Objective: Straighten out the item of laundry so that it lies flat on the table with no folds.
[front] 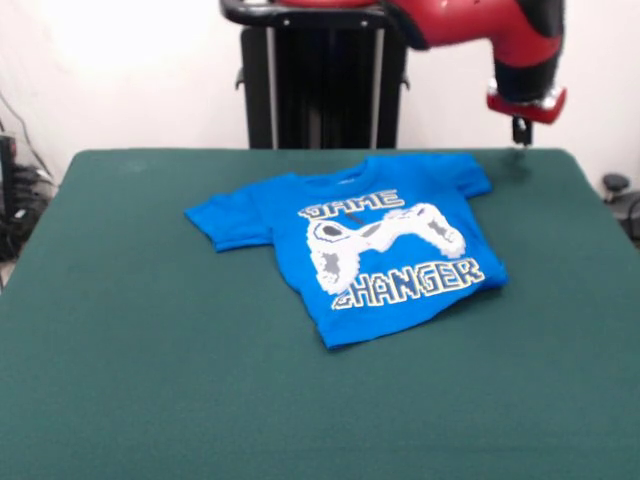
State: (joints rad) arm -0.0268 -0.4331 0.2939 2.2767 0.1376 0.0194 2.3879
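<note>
The gripper [520,133] hangs above the far edge of the table [120,330]; whether it is open or closed cannot be determined. The T-shirt [350,245] lies spread out, print up, well apart from the gripper toward the table's centre, with nothing between them. Cables [20,215] hang beyond the table edge on the side opposite the gripper.

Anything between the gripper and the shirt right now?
Nothing visible. The gripper hangs at the table's far edge, off the blue T-shirt's sleeve side, with only bare green felt between them.
</note>
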